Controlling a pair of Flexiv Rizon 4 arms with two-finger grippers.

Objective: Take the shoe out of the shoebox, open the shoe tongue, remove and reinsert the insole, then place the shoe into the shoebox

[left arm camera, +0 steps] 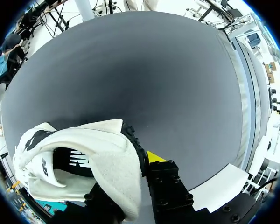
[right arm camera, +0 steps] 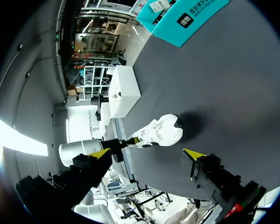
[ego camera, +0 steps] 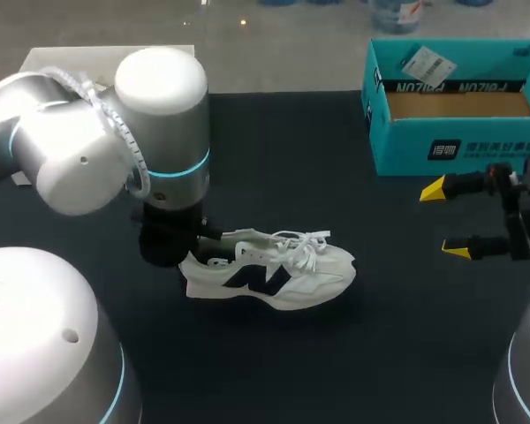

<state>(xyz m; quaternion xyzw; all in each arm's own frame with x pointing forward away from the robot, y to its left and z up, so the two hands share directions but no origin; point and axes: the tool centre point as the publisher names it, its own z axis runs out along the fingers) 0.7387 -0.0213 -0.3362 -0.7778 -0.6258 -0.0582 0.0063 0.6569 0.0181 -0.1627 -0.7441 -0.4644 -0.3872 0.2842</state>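
One step looks done: your shoe (ego camera: 274, 274) lies outside the shoebox (ego camera: 406, 146), well apart from it, heel pinched by the left gripper (left arm camera: 128, 179), right gripper (ego camera: 445, 221) spread near the shoebox; tongue, insole and return remain.

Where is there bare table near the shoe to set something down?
Bare table runs between the shoe and the shoebox, also from the toe to the open right gripper, and along the shoe's side nearest the robot. The heel end is crowded: the left gripper is shut on the shoe there.
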